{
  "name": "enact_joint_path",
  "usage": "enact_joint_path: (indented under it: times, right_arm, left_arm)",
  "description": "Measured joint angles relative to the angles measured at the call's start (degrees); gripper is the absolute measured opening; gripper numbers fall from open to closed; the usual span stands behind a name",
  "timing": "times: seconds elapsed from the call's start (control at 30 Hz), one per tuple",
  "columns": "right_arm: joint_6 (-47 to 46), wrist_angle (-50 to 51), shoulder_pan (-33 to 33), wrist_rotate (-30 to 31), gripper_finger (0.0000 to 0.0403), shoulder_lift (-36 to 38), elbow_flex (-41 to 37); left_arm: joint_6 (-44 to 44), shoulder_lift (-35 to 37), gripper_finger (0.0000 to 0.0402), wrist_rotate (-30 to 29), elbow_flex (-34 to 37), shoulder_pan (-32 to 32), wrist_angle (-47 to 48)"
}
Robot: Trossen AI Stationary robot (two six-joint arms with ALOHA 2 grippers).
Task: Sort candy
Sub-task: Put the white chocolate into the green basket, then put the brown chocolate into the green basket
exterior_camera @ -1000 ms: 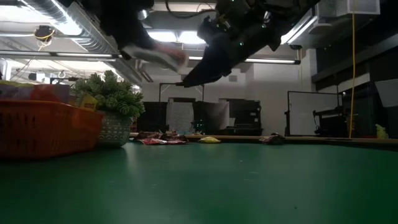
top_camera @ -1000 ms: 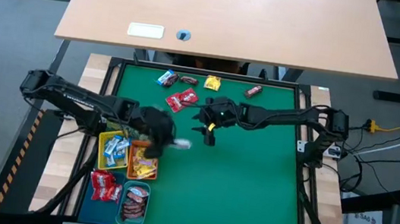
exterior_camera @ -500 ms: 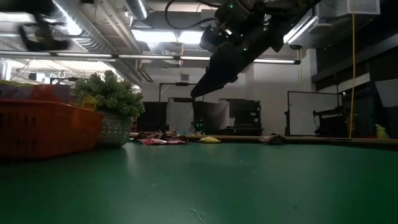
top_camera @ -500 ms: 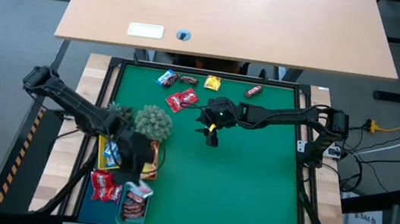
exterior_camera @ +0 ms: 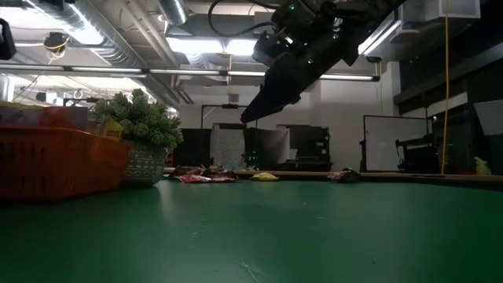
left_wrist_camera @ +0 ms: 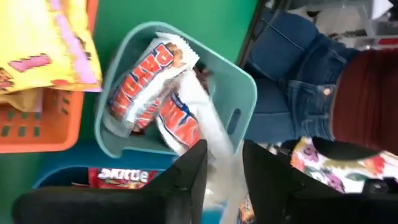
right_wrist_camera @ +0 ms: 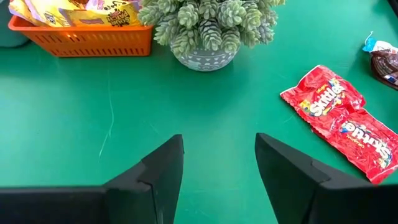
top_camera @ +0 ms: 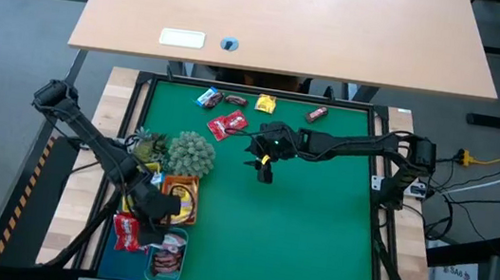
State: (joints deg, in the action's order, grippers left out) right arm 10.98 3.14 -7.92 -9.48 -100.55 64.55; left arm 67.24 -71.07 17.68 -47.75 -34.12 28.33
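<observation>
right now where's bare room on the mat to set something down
The widest bare patch of green mat lies right of the trays and below the right pincer, out to the right rim. The left edge is crowded with trays and the plant; the top edge holds loose candy.

Left hand (top_camera: 161,229) hangs low with fingers parted; right hand (top_camera: 263,167) hovers mid-table, open.
</observation>
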Motion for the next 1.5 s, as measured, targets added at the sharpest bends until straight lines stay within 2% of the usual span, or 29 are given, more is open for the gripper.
enact_joint_path:
  times: [0.17,0.3,0.47,0.63,0.73,0.87,1.1,1.2,1.37,1.5]
  right_arm:
    - [0.14,0.0,0.0,0.0,0.0198,0.0,0.0]
    - [4.39,0.28,-0.09,0.09,0.0198,0.23,-0.01]
    - [10.86,2.93,-0.31,7.94,0.0198,1.5,0.04]
    - [14.64,17.7,-3.43,14.64,0.0198,3.38,3.77]
    - [14.87,26.25,-6.85,16.44,0.0198,3.8,6.95]
    - [14.87,30.41,-12.63,16.42,0.0198,3.79,8.2]
    - [14.88,34.77,-24.96,16.38,0.0198,3.74,7.8]
    - [15.17,34.19,-29.96,13.66,0.0198,3.69,7.8]
    - [19.67,33.97,-36.56,5.21,0.0198,3.65,7.8]
    - [23.99,34.39,-39.59,3.63,0.0198,3.29,7.8]
  left_arm:
    - [0.12,0.0,0.0116,-4.58,0.0,-1.09,0.0]
    - [-1.57,0.0,0.0122,-9.17,0.0,-1.19,-0.04]
    - [-9.25,0.0,0.0123,-17.73,0.0,-0.83,-0.15]
    - [-20.12,0.04,0.0123,-27.94,0.0,1.23,-1.16]
    - [-29.73,0.04,0.0123,-33.93,0.0,3.57,-1.59]
    - [-43.08,0.04,0.0123,-40.99,0.0,8.19,-2.45]
    - [-59.6,0.04,0.0123,-47.81,0.0,19.33,-6.31]
    - [-61.39,0.04,0.0123,-48.36,0.0,24.17,-8.85]
    - [-61.46,0.05,0.0123,-48.36,0.0,30.22,-10.36]
    - [-61.44,0.04,0.0123,-48.36,0.0,33.08,-10.4]
